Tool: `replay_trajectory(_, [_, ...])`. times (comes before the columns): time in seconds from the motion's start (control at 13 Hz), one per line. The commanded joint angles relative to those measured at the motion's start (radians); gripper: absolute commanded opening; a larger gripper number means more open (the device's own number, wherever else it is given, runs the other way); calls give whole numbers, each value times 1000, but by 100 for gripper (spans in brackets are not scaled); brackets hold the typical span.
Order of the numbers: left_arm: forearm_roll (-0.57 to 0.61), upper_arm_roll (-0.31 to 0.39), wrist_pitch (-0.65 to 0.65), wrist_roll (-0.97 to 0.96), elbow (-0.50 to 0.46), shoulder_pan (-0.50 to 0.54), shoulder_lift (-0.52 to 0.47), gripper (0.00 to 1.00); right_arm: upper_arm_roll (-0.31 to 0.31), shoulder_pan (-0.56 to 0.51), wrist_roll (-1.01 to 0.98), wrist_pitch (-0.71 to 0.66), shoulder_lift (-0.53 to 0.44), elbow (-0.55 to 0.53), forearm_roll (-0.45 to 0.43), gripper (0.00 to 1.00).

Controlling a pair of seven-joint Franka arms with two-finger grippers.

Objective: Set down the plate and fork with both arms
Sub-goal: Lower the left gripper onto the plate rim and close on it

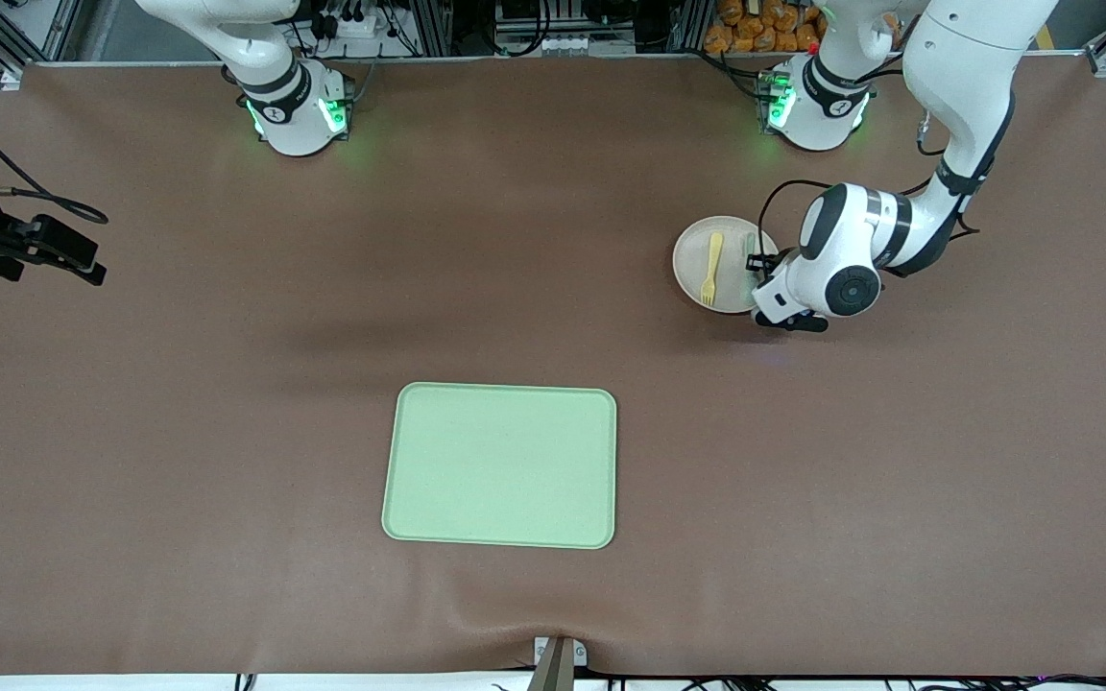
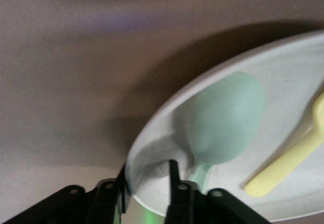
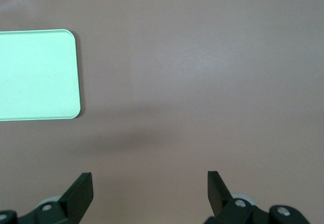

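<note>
The pale plate (image 1: 692, 259) lies on the table near the left arm's base. The yellow fork (image 1: 711, 267) and a grey-green spoon (image 1: 748, 251) lie on it. My left gripper (image 1: 762, 278) is low at the plate's edge. In the left wrist view the plate (image 2: 283, 77) holds the spoon (image 2: 225, 117) and fork (image 2: 291, 158). The left gripper (image 2: 147, 165) straddles the rim, one finger outside and one inside, closing on it. My right gripper (image 3: 150, 178) is open and empty, up over bare table toward the right arm's end.
The light green tray (image 1: 500, 465) lies at the table's middle, nearer the front camera than the plate. It also shows in the right wrist view (image 3: 35, 74). Brown table cover lies all around.
</note>
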Motion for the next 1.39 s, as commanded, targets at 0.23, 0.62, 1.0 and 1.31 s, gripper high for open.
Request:
replay_trajectory(0.23, [24,-3,13,-13,27,5,5,0,19,-27,-13,-13,9,19,4,100])
replay_trajectory(0.62, [22,-3,-7,-13,96,31,5,0,19,-27,-13,-13,9,17,4,100])
replay_trajectory(1.0, [-37,-3,-20,-9,164,40,7,0,18,-27,-13,-13,8,16,4,100])
replay_trajectory(1.31, [-104,1,-128,-7,297,68,17,0,18,-27,-13,-15,8,16,4,100])
